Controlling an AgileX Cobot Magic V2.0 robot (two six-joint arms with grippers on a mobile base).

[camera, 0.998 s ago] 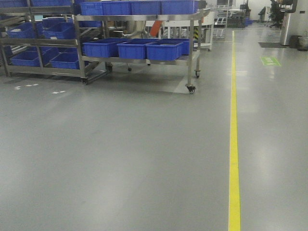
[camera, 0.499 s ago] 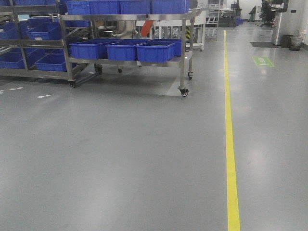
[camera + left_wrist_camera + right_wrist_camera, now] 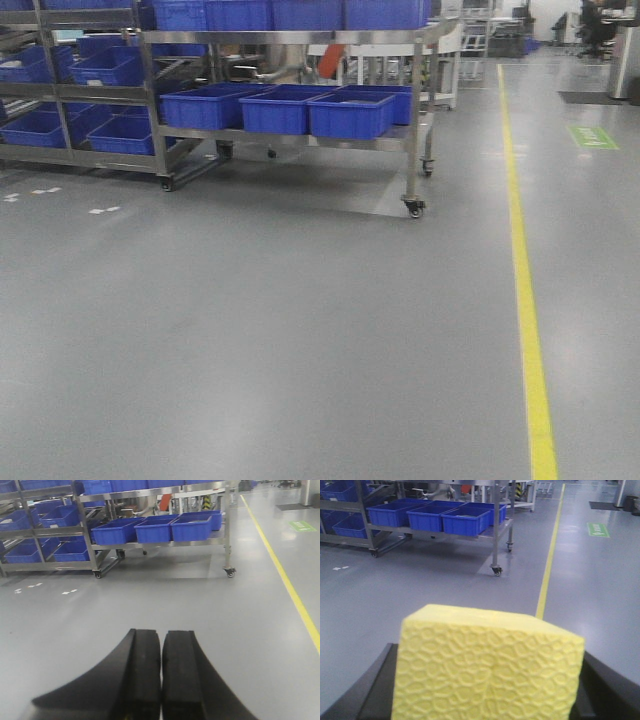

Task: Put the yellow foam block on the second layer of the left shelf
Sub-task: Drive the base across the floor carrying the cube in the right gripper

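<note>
Closest in, the right claw [image 3: 490,702] is gripping the yellow foam block [image 3: 487,662]. Its dark fingers [image 3: 377,685] are pressing on both sides of the cube, whose front face is showing a pitted, cell-like texture. The block is filling the lower half of the right wrist view, held well above the floor. The left claw [image 3: 161,672] is carrying nothing, its two black fingers [image 3: 142,665] lying flat against each other with only a thin seam between them.

Beneath both arms the grey floor [image 3: 250,350] is stretching away smooth and slightly glossy, catching soft reflections from the lights overhead. A yellow line [image 3: 525,300] is running along its right side, straight into the distance. A few small white marks [image 3: 100,210] are sitting on the floor at the left, near the racks.

Further off, a steel rack [image 3: 415,120] is standing on casters [image 3: 414,208], with three blue bins [image 3: 350,112] lined up side by side on its lower shelf and more blue ones along the top. Just beside it, the left rack [image 3: 150,90] is holding further blue bins on several tilted levels. An orange shape [image 3: 330,60] is showing behind the steel rack, too hidden to make out.

Beyond the line, a green floor sign [image 3: 592,137] and a dark mat [image 3: 585,97] are lying on the floor at the far right.
</note>
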